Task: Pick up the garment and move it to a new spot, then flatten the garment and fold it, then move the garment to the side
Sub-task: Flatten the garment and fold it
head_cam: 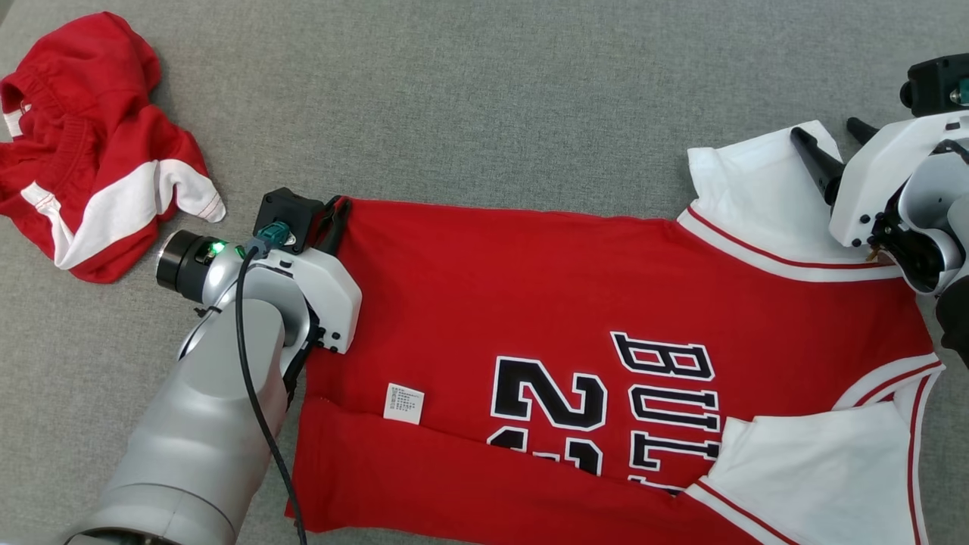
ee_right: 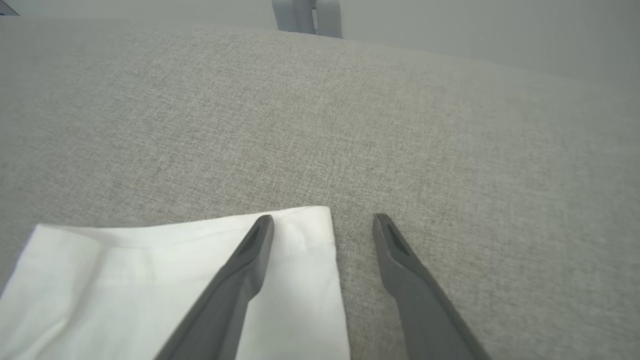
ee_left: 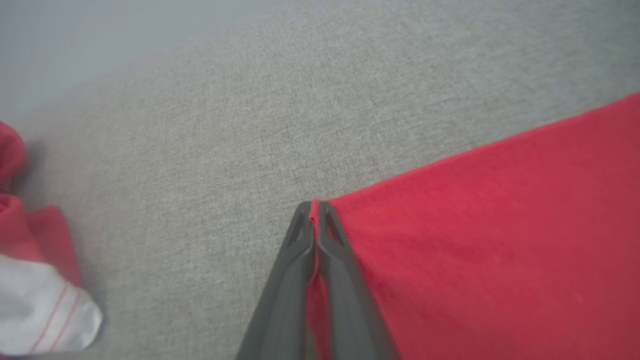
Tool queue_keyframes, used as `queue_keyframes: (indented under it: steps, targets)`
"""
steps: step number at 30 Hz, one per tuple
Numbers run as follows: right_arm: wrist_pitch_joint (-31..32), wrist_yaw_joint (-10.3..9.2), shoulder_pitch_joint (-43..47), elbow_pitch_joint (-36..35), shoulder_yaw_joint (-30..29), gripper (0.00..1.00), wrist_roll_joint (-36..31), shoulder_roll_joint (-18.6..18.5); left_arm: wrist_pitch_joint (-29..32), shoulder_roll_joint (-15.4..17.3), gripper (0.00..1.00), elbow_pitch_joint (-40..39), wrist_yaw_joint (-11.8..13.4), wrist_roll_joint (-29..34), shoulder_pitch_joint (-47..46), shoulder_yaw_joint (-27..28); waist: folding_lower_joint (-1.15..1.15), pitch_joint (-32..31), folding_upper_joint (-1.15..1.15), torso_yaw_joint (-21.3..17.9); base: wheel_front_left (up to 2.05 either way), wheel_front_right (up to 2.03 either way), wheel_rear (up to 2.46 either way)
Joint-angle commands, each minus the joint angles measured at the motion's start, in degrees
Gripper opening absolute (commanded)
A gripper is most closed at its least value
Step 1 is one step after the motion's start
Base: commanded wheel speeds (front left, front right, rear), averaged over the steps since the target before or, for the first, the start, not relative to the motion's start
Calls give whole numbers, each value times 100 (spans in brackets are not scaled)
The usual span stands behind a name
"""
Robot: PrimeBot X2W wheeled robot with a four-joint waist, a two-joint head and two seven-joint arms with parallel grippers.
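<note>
The garment (head_cam: 575, 303) is a red jersey with white sleeves and black lettering, spread sideways over the grey cloth surface. Its near long edge is folded up over the body. My left gripper (head_cam: 338, 208) is at the jersey's far hem corner, shut on the red fabric; in the left wrist view the red garment (ee_left: 500, 240) edge is pinched between the closed fingers (ee_left: 330, 250) of the left gripper (ee_left: 314, 205). My right gripper (head_cam: 829, 130) stands open over the far white sleeve (head_cam: 757, 189). In the right wrist view the right gripper (ee_right: 324, 220) straddles the sleeve (ee_right: 150, 280) corner, one finger over white cloth, the other over grey.
A crumpled pair of red and white shorts (head_cam: 83, 144) lies at the far left, its edge also in the left wrist view as shorts (ee_left: 35, 300). Grey cloth surface (head_cam: 492, 98) stretches beyond the jersey. A grey post (ee_right: 307, 17) stands past the far edge.
</note>
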Motion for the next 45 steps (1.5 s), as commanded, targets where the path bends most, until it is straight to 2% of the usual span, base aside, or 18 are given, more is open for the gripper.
queue_keyframes:
  steps: [1,8,9,10,11,18,28,34,37,45]
  targets:
    - [-29,1,-72,20,55,100,58,-26,60,-9,0,42,21,-32,4,-55,0,10,0,4,0,0,0]
    - [1,1,-172,89,479,100,394,-5,87,-10,0,18,80,-208,-45,-272,0,49,0,22,0,0,0]
    - [10,1,-154,58,566,96,440,-3,87,-10,0,19,81,-234,-43,-303,0,43,0,22,0,0,0]
    - [-30,1,-144,14,656,31,465,-16,85,-10,0,23,87,-263,-39,-331,0,34,0,22,0,0,0]
    - [-72,1,-141,-23,736,0,488,-44,84,-10,0,28,95,-278,-36,-352,0,25,0,22,0,0,0]
    - [-562,0,-183,-173,1260,0,727,-223,59,-11,0,57,128,-492,-4,-513,0,-54,0,-5,0,0,0]
    - [-1965,0,-66,-137,1873,0,689,-434,-40,1,0,119,192,-662,29,-639,0,-380,0,-80,0,0,0]
    - [-2214,0,164,-169,1961,0,529,-419,-78,46,0,77,218,-692,115,-645,0,-622,0,-144,0,0,0]
    - [-2237,0,241,-390,1697,0,353,-488,-95,98,0,37,219,-713,187,-640,0,-784,0,-198,0,0,0]
    - [-2231,0,1230,-1252,453,0,-458,-667,-103,295,0,-276,238,-707,587,-653,0,-1220,0,-297,0,0,0]
